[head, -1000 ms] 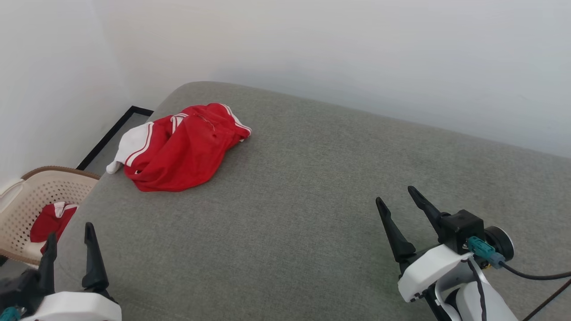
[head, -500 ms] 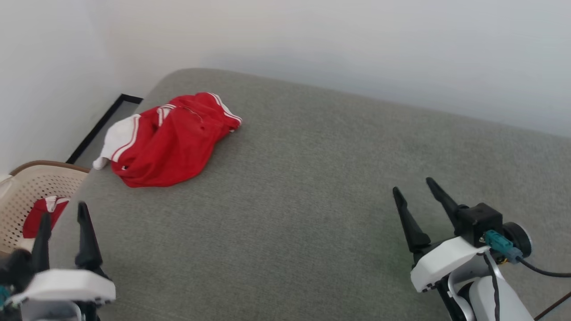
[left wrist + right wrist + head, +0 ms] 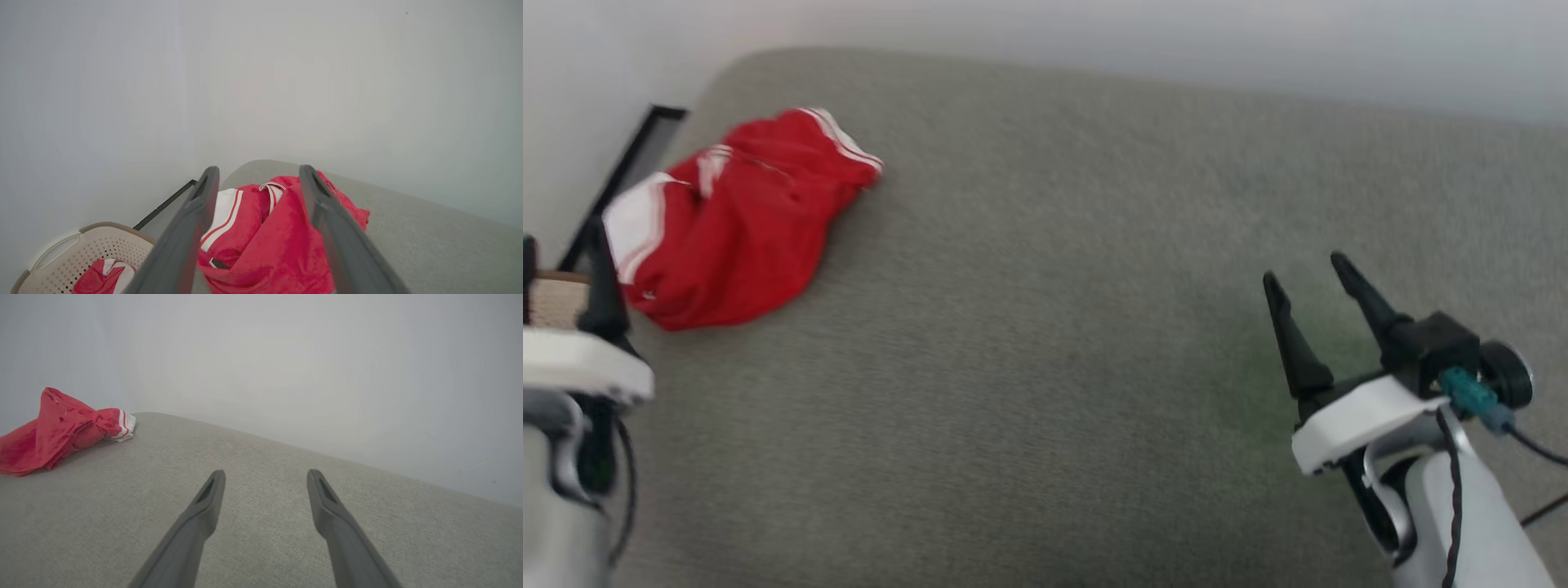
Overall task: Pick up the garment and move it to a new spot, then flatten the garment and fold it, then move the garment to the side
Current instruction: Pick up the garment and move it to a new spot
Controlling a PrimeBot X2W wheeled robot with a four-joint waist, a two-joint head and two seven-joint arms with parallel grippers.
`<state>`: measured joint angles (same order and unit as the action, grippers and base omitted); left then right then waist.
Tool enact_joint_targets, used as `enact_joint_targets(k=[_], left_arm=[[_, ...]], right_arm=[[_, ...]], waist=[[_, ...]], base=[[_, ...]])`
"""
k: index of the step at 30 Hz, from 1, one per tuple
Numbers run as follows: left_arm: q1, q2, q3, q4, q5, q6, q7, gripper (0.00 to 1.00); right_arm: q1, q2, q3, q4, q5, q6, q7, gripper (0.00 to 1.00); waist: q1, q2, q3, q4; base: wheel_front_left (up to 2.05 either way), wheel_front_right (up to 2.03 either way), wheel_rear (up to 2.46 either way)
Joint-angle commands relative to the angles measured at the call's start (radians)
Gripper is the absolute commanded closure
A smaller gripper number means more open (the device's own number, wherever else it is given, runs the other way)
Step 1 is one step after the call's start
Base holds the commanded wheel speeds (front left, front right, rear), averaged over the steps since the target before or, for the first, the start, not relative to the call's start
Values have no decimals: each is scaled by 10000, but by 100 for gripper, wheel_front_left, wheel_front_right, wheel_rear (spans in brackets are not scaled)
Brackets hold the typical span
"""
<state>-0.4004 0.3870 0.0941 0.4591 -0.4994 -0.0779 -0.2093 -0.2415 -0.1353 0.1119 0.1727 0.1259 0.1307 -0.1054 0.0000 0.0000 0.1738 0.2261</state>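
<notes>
One garment, one basket, two sets of jaws (agape)

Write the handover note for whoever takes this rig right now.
Left gripper: open, empty, fingers aimed at the garment, short of it.
Right gripper: open, empty, over the bare grey padded surface, far from the garment.
Garment: crumpled heap near the surface's far left corner.
Beige basket with another red cloth stands beside that corner; leave it.
Done: nothing yet.
Left: pick up, move, flatten, fold, set aside.
</notes>
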Motion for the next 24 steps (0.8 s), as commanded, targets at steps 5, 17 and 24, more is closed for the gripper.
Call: enact_joint_targets(k=[5, 17, 24], left_arm=[[-1425, 654, -149, 1237, -342, -327, 479, 0], [-4361, 1532, -1033, 4838, -1250, -525, 3541, 0], [-5122, 1224, -1381, 6785, -1627, -392, 6159, 0]], right_arm=[[-484, -46, -113, -368, -221, -1, 173, 0], [-950, -127, -226, -1161, -474, -1, 479, 0], [-1038, -232, -172, -1654, -538, -1, 794, 0]], waist=[[0, 0, 1486, -950], [0, 0, 3052, -1669], [0, 0, 3483, -1822]], base=[[0, 0, 0], [0, 0, 0], [0, 0, 0]])
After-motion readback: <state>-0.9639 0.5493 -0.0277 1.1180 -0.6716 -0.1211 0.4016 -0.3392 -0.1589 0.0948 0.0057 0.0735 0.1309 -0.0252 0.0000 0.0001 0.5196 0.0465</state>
